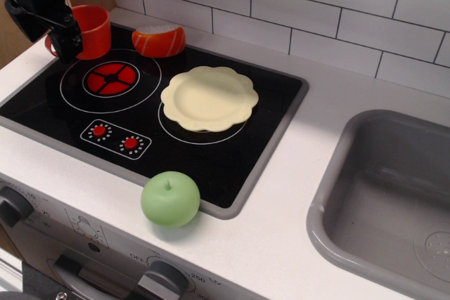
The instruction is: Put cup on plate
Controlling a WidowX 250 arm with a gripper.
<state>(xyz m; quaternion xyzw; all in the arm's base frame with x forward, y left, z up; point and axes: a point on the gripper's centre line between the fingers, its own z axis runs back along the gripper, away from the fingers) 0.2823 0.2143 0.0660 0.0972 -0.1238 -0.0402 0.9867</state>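
Note:
The red-orange cup (95,31) stands upright at the far left corner of the black hob. My black gripper (62,41) hangs over the cup's left side and covers only part of its handle. One dark finger (68,37) lies in front of the cup's left wall; the other finger is hidden, so I cannot tell how the jaws stand. The cream-yellow scalloped plate (209,98) lies flat on the right burner ring, well to the right of the cup, with nothing on it.
An orange half-round piece with a white top (159,40) sits just right of the cup. A green apple (170,199) rests at the hob's front edge. The grey sink (394,194) is at the right. A white tiled wall runs behind.

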